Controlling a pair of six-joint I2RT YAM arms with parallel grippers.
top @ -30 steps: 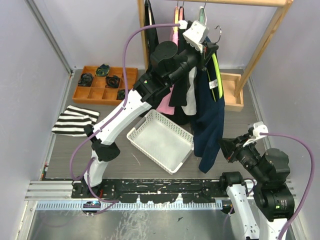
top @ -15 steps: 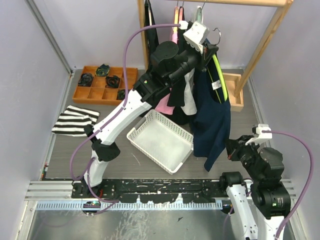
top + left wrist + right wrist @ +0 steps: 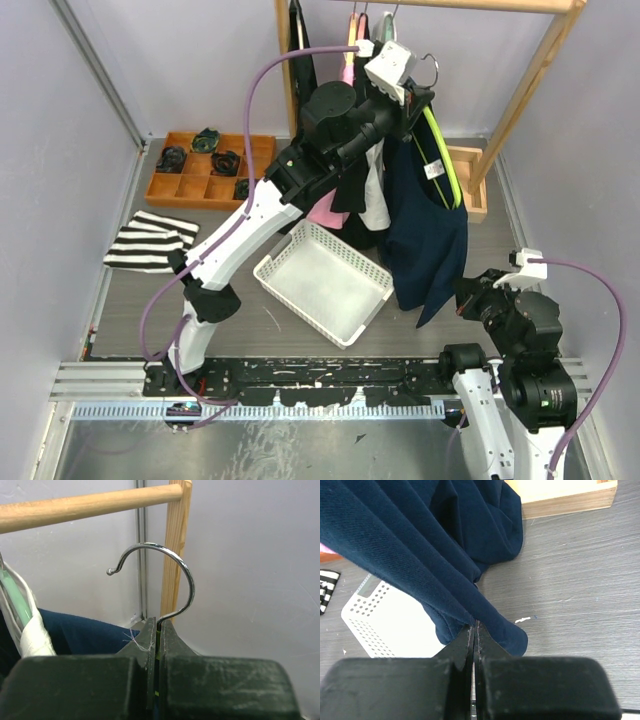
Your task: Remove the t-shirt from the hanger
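Observation:
A navy t-shirt [image 3: 425, 240] hangs on a yellow-green hanger [image 3: 440, 165] whose metal hook [image 3: 180, 580] sits below the wooden rod [image 3: 85, 507], apart from it. My left gripper [image 3: 413, 98] is shut on the hanger's neck just under the hook; in the left wrist view its fingertips [image 3: 157, 630] pinch the wire. Low on the right, my right gripper [image 3: 468, 297] is shut on the t-shirt's bottom hem. In the right wrist view the navy cloth [image 3: 420, 555] runs into the closed tips [image 3: 474, 629]. The shirt is stretched aslant between the two grippers.
A white basket [image 3: 322, 280] sits below the rack, left of the shirt. Other garments [image 3: 350, 190] hang behind my left arm. An orange tray of socks [image 3: 200, 170] and a striped cloth [image 3: 150, 240] lie at left. A wooden box [image 3: 465, 185] stands by the rack's slanted post [image 3: 525, 90].
My right gripper closed on the shirt's hem and drew back to the right, pulling the lower edge with it. The shirt spread out rightward. The left gripper kept its hold on the hanger.

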